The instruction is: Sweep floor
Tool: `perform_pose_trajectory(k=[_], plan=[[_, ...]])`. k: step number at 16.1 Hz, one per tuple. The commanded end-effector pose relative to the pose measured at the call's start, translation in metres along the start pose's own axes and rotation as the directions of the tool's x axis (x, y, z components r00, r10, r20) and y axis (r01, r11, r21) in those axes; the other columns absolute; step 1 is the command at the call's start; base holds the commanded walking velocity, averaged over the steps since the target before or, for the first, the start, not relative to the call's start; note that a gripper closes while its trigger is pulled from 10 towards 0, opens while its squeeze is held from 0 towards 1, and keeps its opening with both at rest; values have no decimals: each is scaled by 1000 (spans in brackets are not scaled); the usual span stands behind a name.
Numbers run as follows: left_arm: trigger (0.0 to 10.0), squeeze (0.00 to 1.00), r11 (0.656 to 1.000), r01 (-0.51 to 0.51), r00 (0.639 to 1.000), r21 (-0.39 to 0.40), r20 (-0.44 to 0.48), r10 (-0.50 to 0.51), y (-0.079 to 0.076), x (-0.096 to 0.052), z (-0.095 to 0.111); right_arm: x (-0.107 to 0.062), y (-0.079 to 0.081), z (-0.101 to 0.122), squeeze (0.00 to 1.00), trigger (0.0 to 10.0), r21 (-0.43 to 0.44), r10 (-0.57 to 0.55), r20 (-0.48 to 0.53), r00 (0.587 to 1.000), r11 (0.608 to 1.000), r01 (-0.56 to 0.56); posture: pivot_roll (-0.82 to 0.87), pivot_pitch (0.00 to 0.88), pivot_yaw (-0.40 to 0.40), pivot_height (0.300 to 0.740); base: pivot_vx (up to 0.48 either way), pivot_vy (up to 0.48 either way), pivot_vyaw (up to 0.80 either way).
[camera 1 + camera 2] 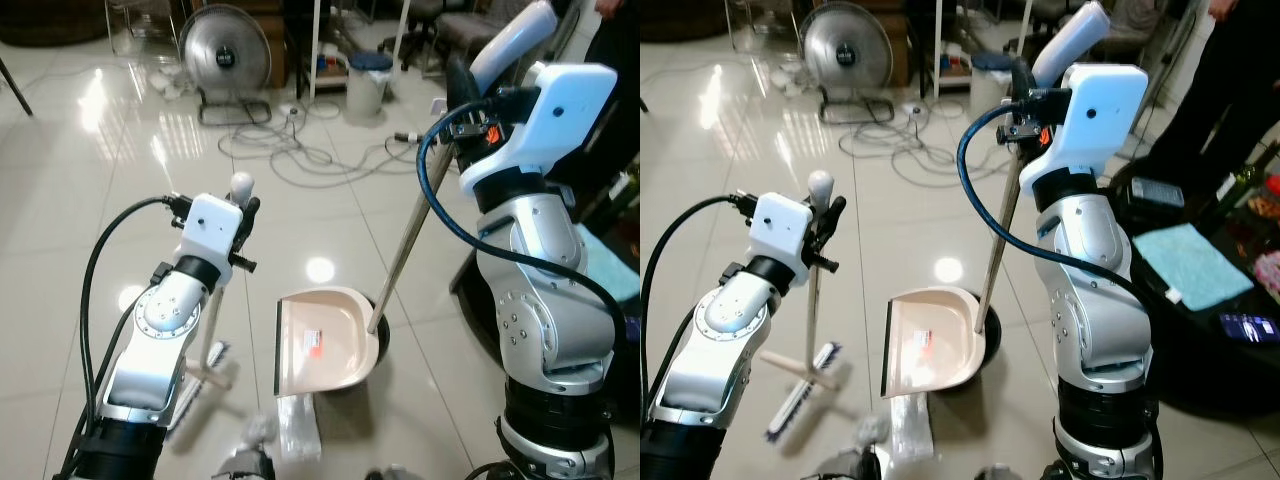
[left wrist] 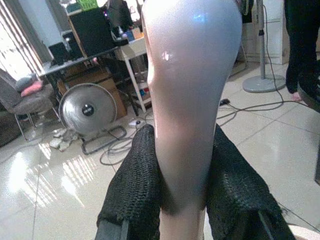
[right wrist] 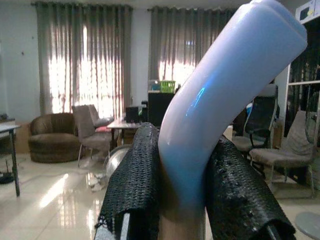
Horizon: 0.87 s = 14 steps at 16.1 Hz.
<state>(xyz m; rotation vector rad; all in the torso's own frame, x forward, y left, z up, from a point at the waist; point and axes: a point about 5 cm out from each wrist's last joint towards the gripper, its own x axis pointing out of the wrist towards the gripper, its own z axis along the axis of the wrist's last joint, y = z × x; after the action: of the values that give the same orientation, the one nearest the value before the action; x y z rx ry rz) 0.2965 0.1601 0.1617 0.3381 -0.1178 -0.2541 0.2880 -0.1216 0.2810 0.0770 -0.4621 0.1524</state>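
Observation:
My left gripper [image 1: 244, 210] is shut on the pale broom handle [image 2: 185, 100]; the stick runs down to the broom head [image 1: 800, 395] with blue bristles on the tiled floor. My right gripper [image 1: 1025, 90] is shut on the curved white dustpan handle [image 3: 220, 95]. Its long pole [image 1: 400, 250] slants down to the beige dustpan [image 1: 325, 345], which is held above the floor between my arms. A small orange scrap [image 1: 314, 347] lies inside the pan. Crumpled clear plastic [image 1: 298, 425] lies on the floor by the pan's near side.
A floor fan [image 1: 225, 50], tangled cables [image 1: 290, 150] and a white bucket [image 1: 367, 82] stand farther ahead. A person in black [image 1: 1225, 80] stands at the right, beside a black table with a teal cloth [image 1: 1190, 265]. Glossy tiles stretch out to the left.

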Motion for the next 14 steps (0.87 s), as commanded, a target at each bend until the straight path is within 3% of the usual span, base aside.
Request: perform_pose_trajectory(k=[1,7,14], plan=[[10000,0,1000,3,1000,23,28,-3,1,0,8,-2,-1,10,0,10000,11,-4,42,999,1000,4,-16,22,-35,740,-285,0,0],[10000,0,999,1,1000,34,25,-2,4,0,7,-2,-1,12,0,10000,16,-7,39,999,1000,6,-15,27,-31,740,-283,0,0],[10000,0,999,-2,1000,52,28,0,8,0,9,-11,-10,-2,0,10000,17,-53,-23,998,998,53,-10,32,-23,740,-274,0,0]])
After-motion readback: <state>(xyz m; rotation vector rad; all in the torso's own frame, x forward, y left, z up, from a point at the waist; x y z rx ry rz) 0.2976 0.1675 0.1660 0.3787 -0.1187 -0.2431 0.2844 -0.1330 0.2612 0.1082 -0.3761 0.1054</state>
